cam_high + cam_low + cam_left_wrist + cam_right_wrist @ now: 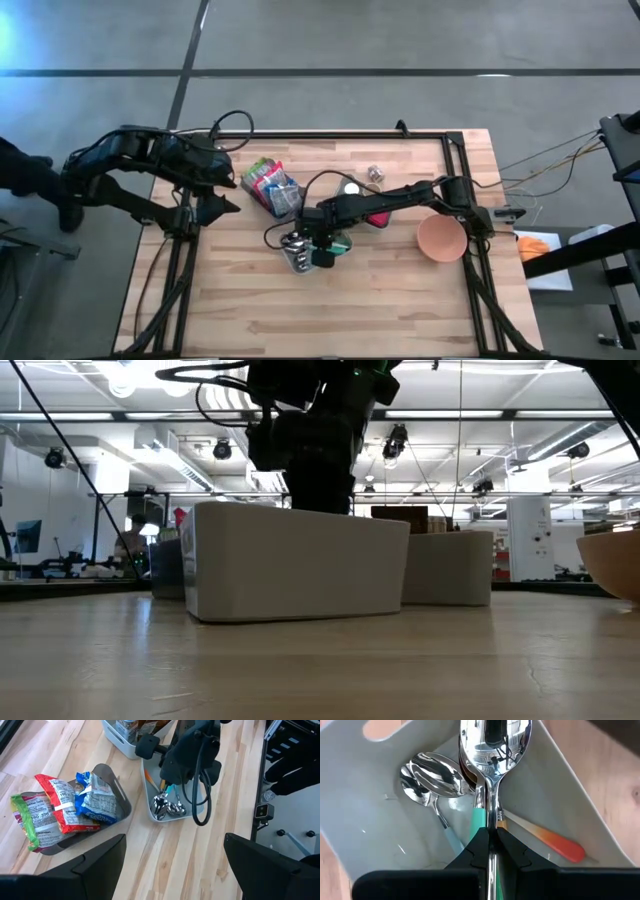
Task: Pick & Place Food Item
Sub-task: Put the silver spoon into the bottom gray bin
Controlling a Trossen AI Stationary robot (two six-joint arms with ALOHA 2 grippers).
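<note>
Over the cutlery tray, right claw pinches a spoon

Bright even overhead light; glare on spoon; low view foreground blurred.

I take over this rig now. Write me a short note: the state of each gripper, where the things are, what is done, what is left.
Right gripper: shut on a spoon, over the white cutlery bin at mid-table, where more spoons lie.
Left gripper: open, holding nothing, waiting at the table's left edge.
Snack packets: in the grey tray, left of the cutlery bin.
Bowl: at the right side.
Done: the snack packets are in the grey tray.
Left: place the spoon; where is not shown.
</note>
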